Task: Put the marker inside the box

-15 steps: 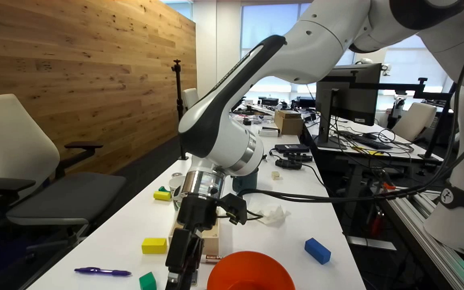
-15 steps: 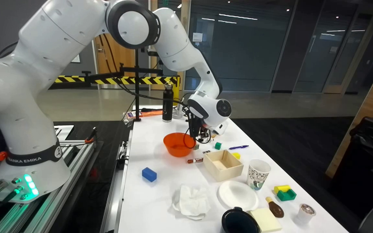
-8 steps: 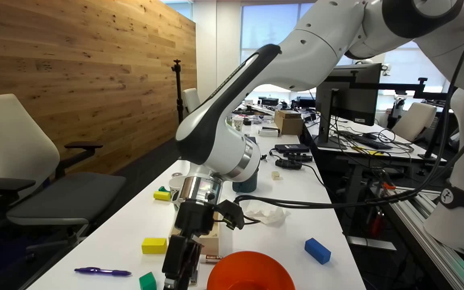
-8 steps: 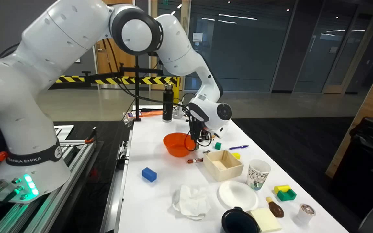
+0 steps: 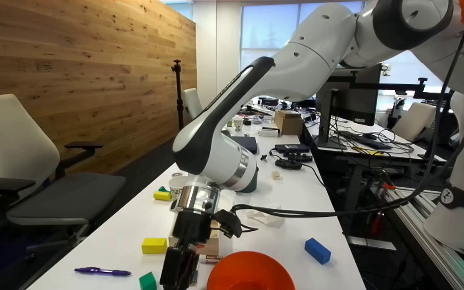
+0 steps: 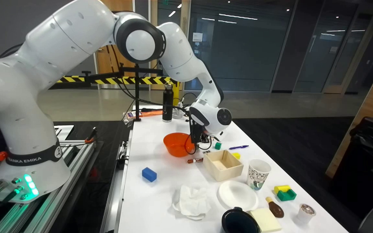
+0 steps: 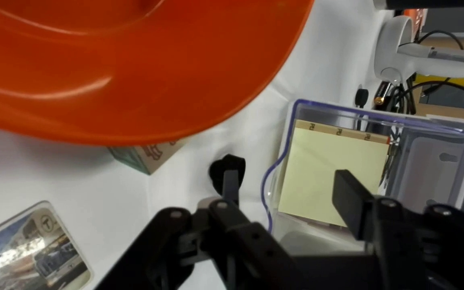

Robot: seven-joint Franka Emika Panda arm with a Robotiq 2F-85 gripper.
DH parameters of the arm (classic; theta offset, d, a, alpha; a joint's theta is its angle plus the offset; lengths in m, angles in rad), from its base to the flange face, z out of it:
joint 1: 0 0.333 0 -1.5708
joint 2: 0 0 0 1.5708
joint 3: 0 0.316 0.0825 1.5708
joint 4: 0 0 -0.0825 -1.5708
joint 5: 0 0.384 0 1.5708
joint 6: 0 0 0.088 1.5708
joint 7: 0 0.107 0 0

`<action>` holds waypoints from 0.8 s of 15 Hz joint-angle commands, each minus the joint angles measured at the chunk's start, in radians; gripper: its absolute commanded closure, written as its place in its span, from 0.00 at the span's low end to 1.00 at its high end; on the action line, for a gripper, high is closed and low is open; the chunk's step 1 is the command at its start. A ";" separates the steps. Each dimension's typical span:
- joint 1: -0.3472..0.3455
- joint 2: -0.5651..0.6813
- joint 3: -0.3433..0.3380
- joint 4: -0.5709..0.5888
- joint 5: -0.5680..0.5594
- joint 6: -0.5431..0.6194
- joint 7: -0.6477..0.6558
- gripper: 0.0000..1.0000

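The marker (image 6: pixel 195 160), white with a red-brown label, lies on the table against the pale wooden square box (image 6: pixel 228 173) in an exterior view. Part of the marker (image 5: pixel 212 259) and the box (image 5: pixel 211 245) also show in an exterior view, partly behind my arm. The box is shallow and open-topped. My gripper (image 7: pixel 286 181) is open with nothing between its fingers in the wrist view. It hangs tilted above the table beside the orange bowl (image 6: pixel 173 147), past the marker from the box in an exterior view. Marker and box are out of the wrist view.
A clear case (image 7: pixel 373 112) with yellow notes and a small black object (image 7: pixel 220 173) lie beyond my fingers. A green cube (image 6: pixel 218 145), a purple pen (image 6: pixel 238 147), a blue block (image 6: pixel 149 174), a paper cup (image 6: pixel 257 174), a plate (image 6: pixel 238 195) and a dark mug (image 6: pixel 240 223) surround the box.
The arm has lowered, and the wrist has come down a little beside the orange bowl. The marker, the box and the other objects have not moved.
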 commanded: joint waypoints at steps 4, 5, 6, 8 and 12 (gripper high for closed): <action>-0.008 0.050 0.022 0.054 0.016 0.004 -0.014 0.76; -0.010 0.051 0.026 0.058 0.017 0.002 -0.015 0.82; -0.010 0.052 0.028 0.060 0.016 0.001 -0.017 0.88; -0.012 0.051 0.032 0.062 0.016 -0.004 -0.019 1.00; -0.001 0.010 0.046 0.053 0.008 -0.013 0.004 0.97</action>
